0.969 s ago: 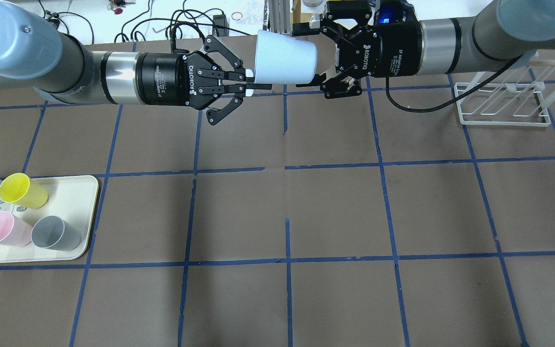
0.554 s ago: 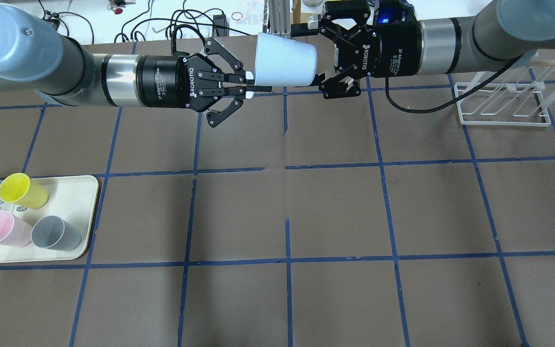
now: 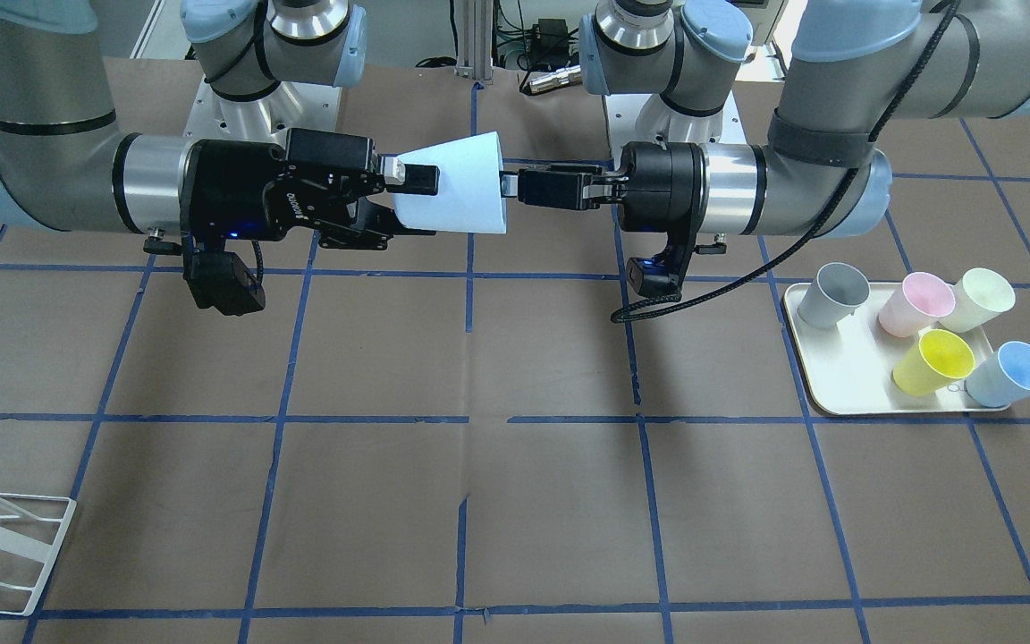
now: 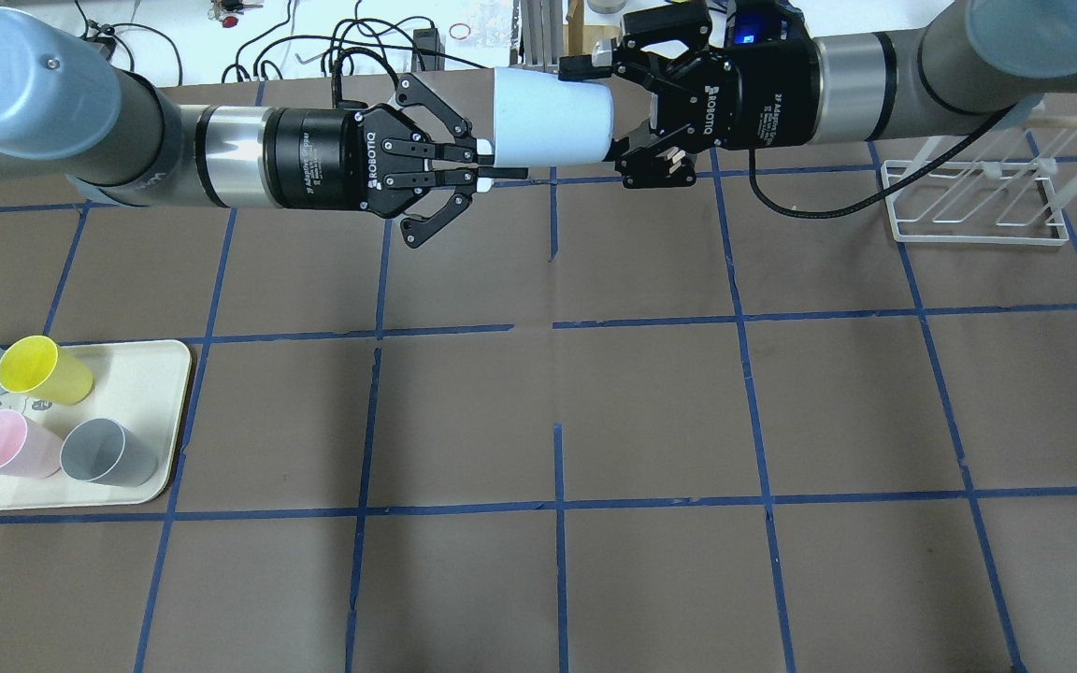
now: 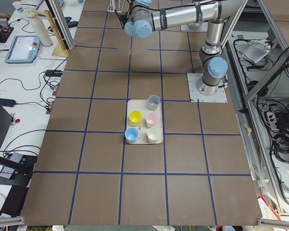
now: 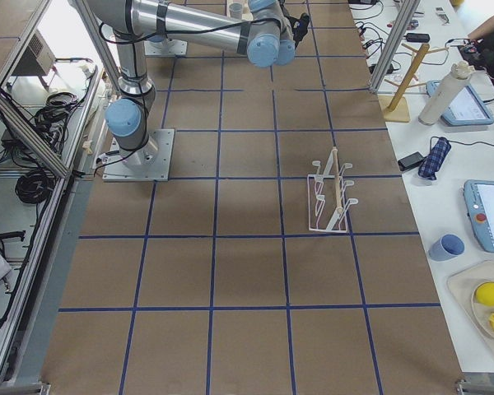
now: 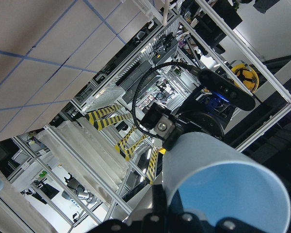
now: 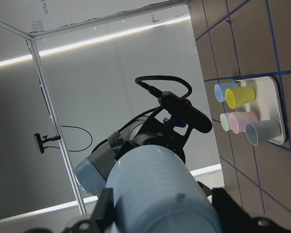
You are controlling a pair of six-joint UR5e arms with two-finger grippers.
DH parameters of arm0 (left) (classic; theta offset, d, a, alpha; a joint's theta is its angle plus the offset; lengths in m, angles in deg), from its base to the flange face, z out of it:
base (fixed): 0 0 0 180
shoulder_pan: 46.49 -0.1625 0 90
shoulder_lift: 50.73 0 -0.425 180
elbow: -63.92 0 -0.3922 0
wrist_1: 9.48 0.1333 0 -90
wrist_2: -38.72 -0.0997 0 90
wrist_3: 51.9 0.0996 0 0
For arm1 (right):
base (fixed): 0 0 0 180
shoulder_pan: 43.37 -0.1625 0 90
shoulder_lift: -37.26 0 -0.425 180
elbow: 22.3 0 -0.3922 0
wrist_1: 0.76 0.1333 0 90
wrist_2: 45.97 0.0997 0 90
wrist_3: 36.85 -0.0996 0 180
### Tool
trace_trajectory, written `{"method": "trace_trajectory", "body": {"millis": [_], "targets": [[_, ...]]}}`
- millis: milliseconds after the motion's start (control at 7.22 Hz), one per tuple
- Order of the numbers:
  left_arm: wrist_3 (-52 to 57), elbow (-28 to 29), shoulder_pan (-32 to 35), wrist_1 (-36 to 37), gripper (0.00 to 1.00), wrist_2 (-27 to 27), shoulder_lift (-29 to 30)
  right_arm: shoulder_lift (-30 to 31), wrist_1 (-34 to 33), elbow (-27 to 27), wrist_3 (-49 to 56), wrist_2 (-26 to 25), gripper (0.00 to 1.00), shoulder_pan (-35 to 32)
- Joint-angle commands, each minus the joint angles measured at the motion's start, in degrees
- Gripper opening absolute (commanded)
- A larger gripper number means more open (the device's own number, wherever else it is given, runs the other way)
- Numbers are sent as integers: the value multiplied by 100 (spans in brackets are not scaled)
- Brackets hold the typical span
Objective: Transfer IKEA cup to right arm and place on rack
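White lettering on the black body of the left gripper (image 4: 501, 171) reads ROBOTIQ. The right gripper (image 4: 599, 112) bears the same word. The smaller print beside each is too fine to read.

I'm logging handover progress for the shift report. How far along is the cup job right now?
Done: the left gripper holds the IKEA cup in mid-air, pinched at its rim, base toward the right gripper. In hand: the right gripper's fingers straddle the base; whether they grip it I cannot tell. Left: the left gripper's release, then carrying the cup to the rack, which has no cup on it.

The rack (image 3: 52, 556) runs off the front view's left edge.
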Motion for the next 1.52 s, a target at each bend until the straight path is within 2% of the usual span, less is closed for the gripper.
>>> {"method": "trace_trajectory", "body": {"millis": [0, 138, 277, 554, 831, 969, 1108, 1246, 1385], "targets": [[-17, 8, -17, 9, 44, 9, 0, 0, -25, -5, 0, -11, 62, 8], [-78, 43, -43, 9, 89, 0, -26, 9, -34, -5, 0, -29, 60, 8], [-96, 87, -87, 9, 100, -9, -26, 9, -34, -14, 0, -46, 60, 8], [-97, 114, -236, 9, 100, -88, -35, 9, -78, -14, 0, -46, 58, 8], [-306, 131, -569, 35, 100, -140, -44, 0, -165, -110, -17, -46, 50, 8], [-351, 158, -771, 113, 100, -584, -52, -8, -174, -215, -26, -247, 49, 16], [-473, 349, -886, 245, 100, -1093, -87, -26, -201, -233, -52, -544, 49, 51], [-727, 656, -905, 533, 100, -1699, -53, -35, -358, -251, -61, -800, 45, 78], [-1382, 946, -905, 1337, 100, -2810, -70, -44, -725, -269, -218, -1211, 41, 78]]}}
